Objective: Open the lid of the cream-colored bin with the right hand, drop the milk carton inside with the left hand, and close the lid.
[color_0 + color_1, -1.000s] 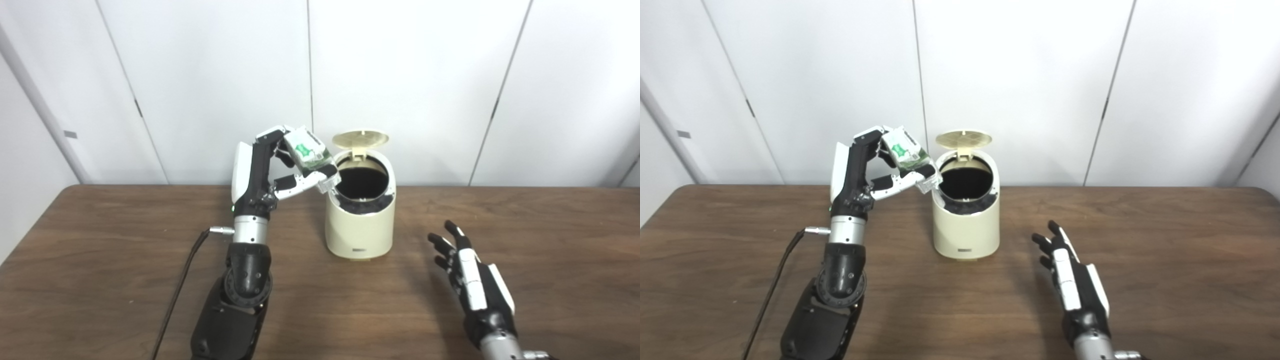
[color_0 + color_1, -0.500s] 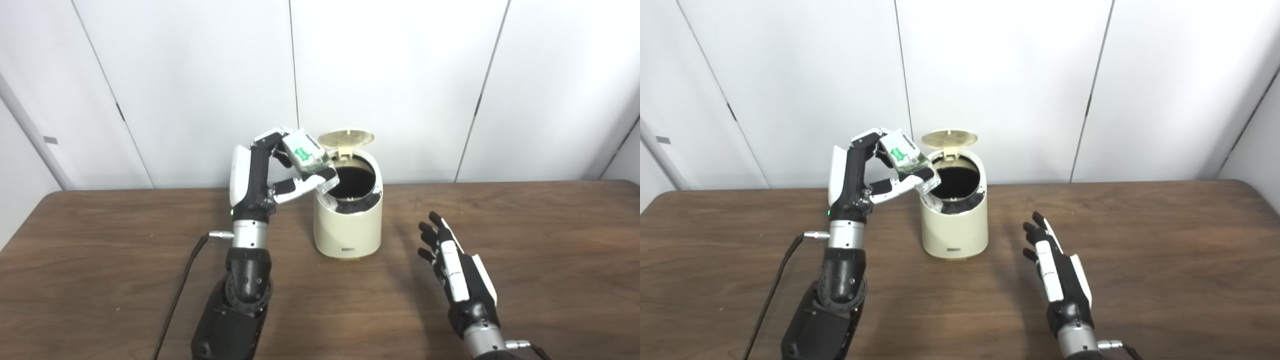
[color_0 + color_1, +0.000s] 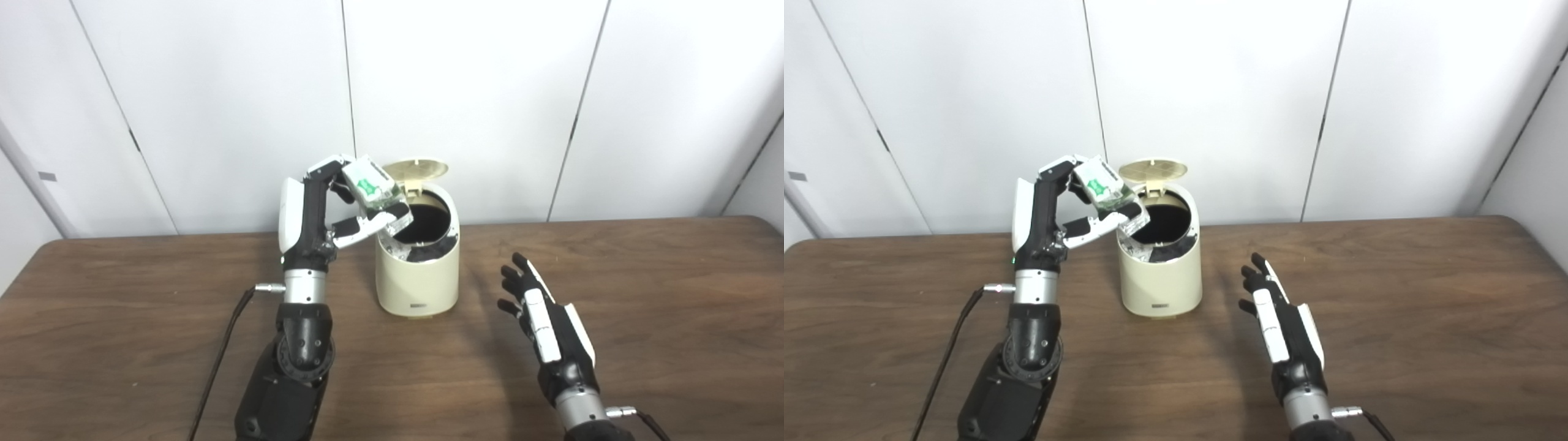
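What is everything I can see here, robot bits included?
Bin: one, cream, standing upright near the middle of the table.
Lid: one, cream, hinged up at the back of the bin, so the dark opening shows.
Milk carton: one, white with green print, tilted, held above the bin's left rim.
Table: one, dark brown wood, across the lower part of both views.
Wall panels: several, white, behind the table.
Cable: one, black, running along the table beside the left arm.
Left hand: one, black and white, raised, closed on the carton.
Right hand: one, black and white, open, low, right of the bin.
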